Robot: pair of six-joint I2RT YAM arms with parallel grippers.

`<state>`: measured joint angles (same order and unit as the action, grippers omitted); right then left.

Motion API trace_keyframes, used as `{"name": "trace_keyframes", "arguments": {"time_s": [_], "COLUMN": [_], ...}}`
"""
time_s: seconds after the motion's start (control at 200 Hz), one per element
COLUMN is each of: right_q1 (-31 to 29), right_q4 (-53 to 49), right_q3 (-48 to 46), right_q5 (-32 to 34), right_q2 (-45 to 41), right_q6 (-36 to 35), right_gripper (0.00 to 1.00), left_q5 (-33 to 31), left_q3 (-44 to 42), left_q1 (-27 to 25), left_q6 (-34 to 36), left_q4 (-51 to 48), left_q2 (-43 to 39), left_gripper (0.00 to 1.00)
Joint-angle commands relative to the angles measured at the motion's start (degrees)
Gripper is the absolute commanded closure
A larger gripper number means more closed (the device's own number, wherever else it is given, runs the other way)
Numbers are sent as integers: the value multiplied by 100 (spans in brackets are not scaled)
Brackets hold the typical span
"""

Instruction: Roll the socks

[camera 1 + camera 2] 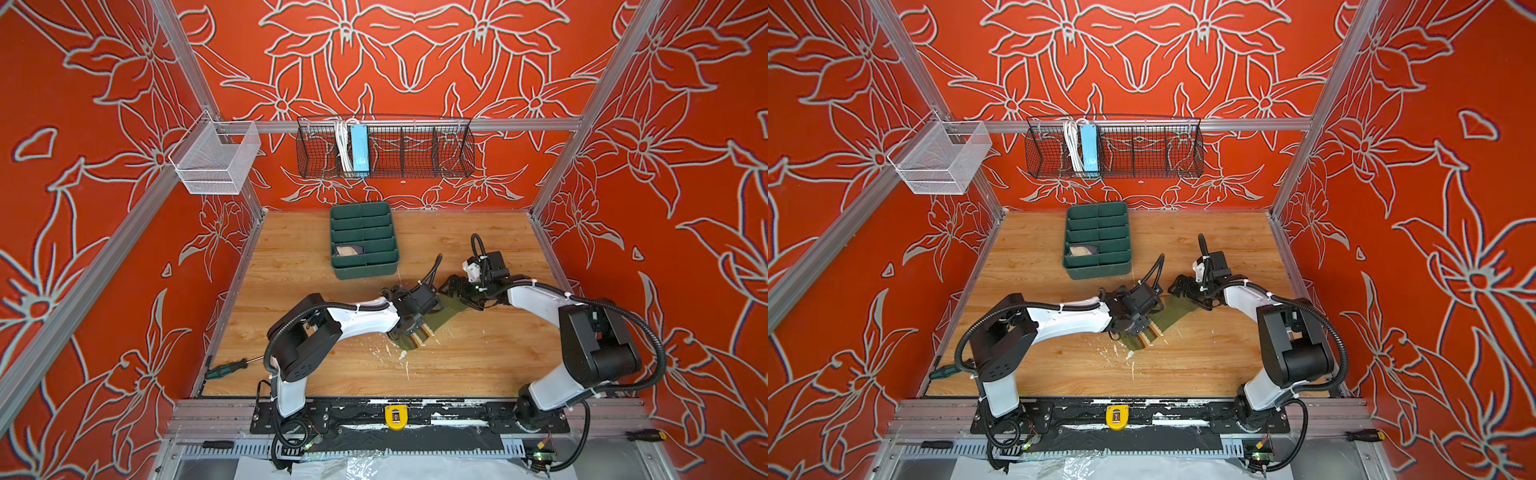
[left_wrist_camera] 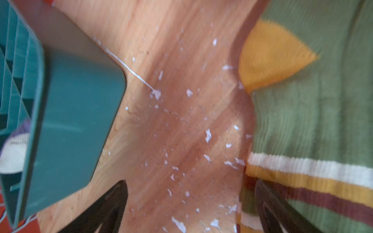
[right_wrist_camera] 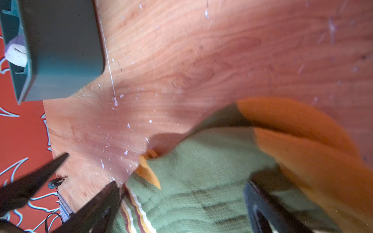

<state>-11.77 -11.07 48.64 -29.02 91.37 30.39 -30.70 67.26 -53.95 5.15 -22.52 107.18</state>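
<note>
Plainly, the olive green sock (image 1: 446,318) is the piece left to work. It lies flat near the middle of the wooden table (image 1: 478,365) in both top views, running slantwise from its striped cuff (image 2: 302,177) at about 7 o'clock to its mustard toe (image 3: 302,141) at about 1 o'clock. The mustard heel (image 2: 268,56) pokes out along one long edge. The purple sock (image 2: 16,149), cream end showing, sits bundled in a compartment of the green divided tray (image 1: 365,272), off at 11 o'clock from the olive one.

The left gripper (image 2: 190,181) hangs at the cuff end with its jaws spread wide and nothing between them. One finger is over the stripes and the other over bare wood. The right gripper (image 3: 182,182) is over the toe end, likewise wide open and empty. The toe there looks humped or folded, though blur keeps me from saying which.

I judge the sock light, limp and without any stiffness of its own, so it will sag from wherever it is pinched, and a loose roll would spring open. The ribbed knit should give the pads good friction, and nothing here is fragile. The toe edge looks like the best hold: nip both layers close to the tip and turn it toward the cuff while the other gripper pins the cuff flat.
</note>
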Motion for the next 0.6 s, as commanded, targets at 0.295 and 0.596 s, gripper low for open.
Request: {"name": "trace_keyframes", "arguments": {"time_s": [0.295, 0.596], "right_q1": [-55, -471], "right_q4": [173, 256], "right_q3": [538, 1086], "right_q5": [45, -12], "right_q2": [1101, 1858], "right_q6": [-112, -2], "right_gripper": [2, 2], "left_q5": [-230, 252], "left_q3": [-395, -568], "left_q1": [-643, -1033], "left_q6": [-1980, -3008], "left_q4": [-1400, -1237], "left_q2": [-225, -678], "left_gripper": [3, 2]}}
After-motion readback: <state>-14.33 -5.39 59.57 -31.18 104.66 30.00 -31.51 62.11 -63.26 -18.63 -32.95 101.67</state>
